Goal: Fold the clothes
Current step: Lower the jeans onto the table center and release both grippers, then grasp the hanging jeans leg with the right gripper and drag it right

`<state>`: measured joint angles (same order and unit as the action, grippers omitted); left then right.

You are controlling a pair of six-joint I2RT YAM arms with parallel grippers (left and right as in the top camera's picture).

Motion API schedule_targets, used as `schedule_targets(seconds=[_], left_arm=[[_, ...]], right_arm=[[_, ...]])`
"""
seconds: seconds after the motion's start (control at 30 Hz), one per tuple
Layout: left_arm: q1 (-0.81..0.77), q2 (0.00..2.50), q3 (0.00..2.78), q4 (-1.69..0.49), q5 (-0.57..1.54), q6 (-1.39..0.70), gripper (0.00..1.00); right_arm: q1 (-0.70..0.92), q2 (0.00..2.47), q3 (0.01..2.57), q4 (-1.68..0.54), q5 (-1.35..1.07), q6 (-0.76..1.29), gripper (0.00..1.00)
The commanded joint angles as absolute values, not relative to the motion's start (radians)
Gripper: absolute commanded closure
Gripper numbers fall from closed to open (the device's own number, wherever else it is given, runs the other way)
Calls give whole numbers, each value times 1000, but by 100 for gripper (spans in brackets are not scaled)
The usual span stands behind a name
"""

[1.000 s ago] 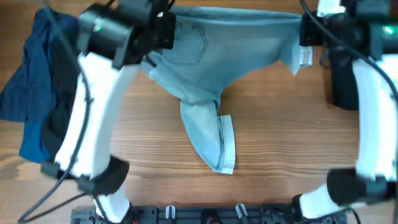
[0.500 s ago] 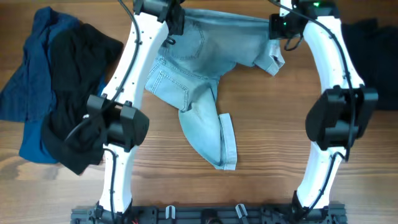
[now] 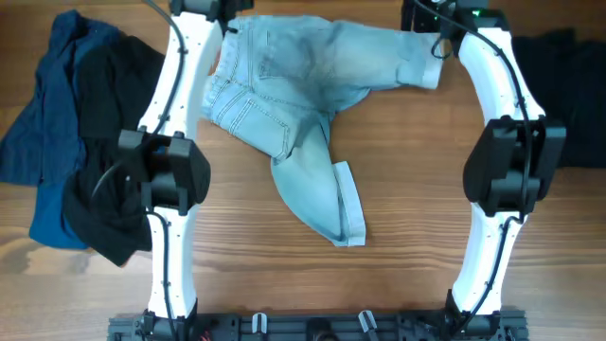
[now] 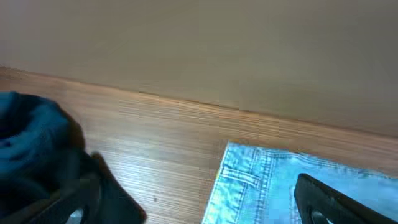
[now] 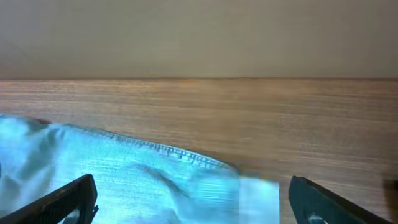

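The pale-blue denim shorts [image 3: 312,76] lie flat on the wooden table with the waistband along the left side. One cuffed leg [image 3: 331,204] points toward the near side. My left gripper [image 3: 210,9] stands open over the waistband's far corner. In the left wrist view the denim [image 4: 280,186] lies below and between the spread fingers [image 4: 323,200] of that gripper [image 4: 196,208]. My right gripper [image 3: 424,15] is open over the right end. In the right wrist view the denim [image 5: 124,180] and a leg's pale cuff lie loose under the open gripper [image 5: 198,202].
A pile of royal-blue and black garments [image 3: 85,142] covers the table's left side and shows in the left wrist view as a blue and black heap [image 4: 31,137]. A dark folded garment [image 3: 579,95] sits at the right edge. A plain wall runs behind the table's far edge.
Both grippers were shut on the shorts, the left on the waistband and the right on a leg's cuff, and holding them up. Now both are open, and the shorts have dropped and spread flat near the far edge.
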<state>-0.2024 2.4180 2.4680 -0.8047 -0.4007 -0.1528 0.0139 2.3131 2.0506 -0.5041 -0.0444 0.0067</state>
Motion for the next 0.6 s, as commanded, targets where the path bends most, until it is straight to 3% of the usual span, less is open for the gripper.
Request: schedule_targets(seconds=[0.0,0.33,0.57], left_arm=[[-209,2370,2487,-835,-421,-139,0],[-224,2236,2487,-1304,-249,-139,0],[-216,2225,2487,-1625,-134,-178,0]], right_arm=[[15,2239,2068,-561,-35,29,0],[15,2026,2068,-1047,-336,29,0],[22,2008,2068,-1386,-352,26,5]])
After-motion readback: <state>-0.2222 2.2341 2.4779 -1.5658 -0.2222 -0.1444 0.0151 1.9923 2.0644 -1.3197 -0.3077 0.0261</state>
